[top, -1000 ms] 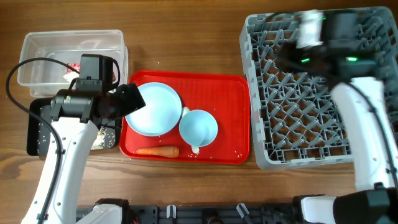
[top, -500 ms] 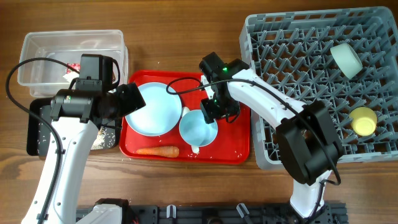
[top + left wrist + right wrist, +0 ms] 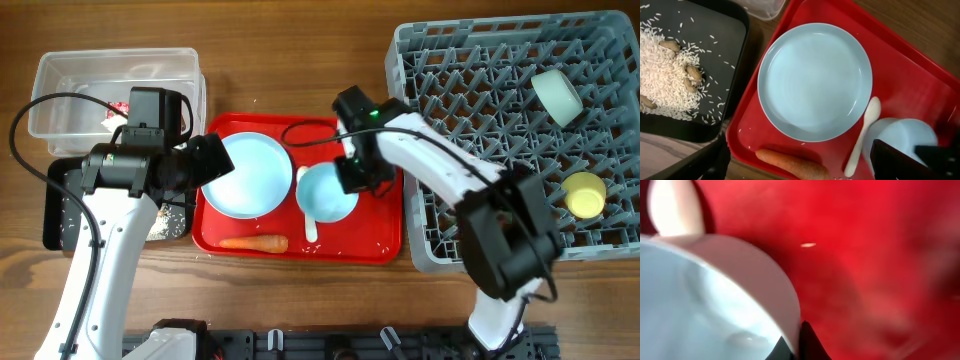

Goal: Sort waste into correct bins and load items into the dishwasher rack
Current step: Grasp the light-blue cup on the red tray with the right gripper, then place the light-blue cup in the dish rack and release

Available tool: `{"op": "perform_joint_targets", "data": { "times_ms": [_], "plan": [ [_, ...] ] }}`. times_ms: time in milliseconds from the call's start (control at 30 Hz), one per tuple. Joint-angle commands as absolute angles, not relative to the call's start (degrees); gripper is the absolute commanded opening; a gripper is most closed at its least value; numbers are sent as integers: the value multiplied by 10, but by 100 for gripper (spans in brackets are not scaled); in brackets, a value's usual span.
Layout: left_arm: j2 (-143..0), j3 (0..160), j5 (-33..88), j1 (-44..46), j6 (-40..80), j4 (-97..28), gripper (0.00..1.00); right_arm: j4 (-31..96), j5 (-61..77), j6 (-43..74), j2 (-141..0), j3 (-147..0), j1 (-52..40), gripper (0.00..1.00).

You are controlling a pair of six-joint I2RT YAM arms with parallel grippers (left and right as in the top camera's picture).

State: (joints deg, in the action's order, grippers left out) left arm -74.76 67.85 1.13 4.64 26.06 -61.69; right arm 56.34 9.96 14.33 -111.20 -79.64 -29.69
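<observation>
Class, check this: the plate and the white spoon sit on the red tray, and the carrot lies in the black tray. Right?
Not quite. The carrot lies on the red tray too, beside the plate, as the left wrist view shows. The rest stands.

A flat red tray (image 3: 375, 225) lies near the middle of a brown wooden desk (image 3: 300, 60), its long sides running left to right. It has rounded corners and a low raised rim, and its surface is glossy. In the left wrist view, bare wood grain shows beyond the tray's far corner. Left of the tray lie a few tan lumps, probably peanuts (image 3: 692, 74) in their shells. The right wrist view is blurred, and red tray floor fills most of it.
</observation>
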Motion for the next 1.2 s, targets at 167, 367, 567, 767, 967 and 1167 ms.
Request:
{"op": "perform_joint_targets", "data": {
  "times_ms": [167, 367, 567, 767, 967, 1167],
  "plan": [
    [-743, 681, 5, 43, 264, -616, 91, 504, -335, 143, -802, -818, -176, 4],
    [-743, 681, 5, 43, 264, -616, 91, 450, -657, 153, -786, -807, -95, 4],
    [-743, 681, 5, 43, 264, -616, 92, 449, -770, 197, -868, -763, -57, 4],
    [-743, 681, 5, 43, 264, -615, 92, 444, -753, 255, -952, -687, -38, 4],
    [-743, 681, 6, 43, 264, -616, 92, 435, -732, 287, -987, -670, -32, 4],
    [-743, 681, 6, 43, 264, -618, 93, 435, -680, 286, -994, -670, 1, 4]
  ]
}}
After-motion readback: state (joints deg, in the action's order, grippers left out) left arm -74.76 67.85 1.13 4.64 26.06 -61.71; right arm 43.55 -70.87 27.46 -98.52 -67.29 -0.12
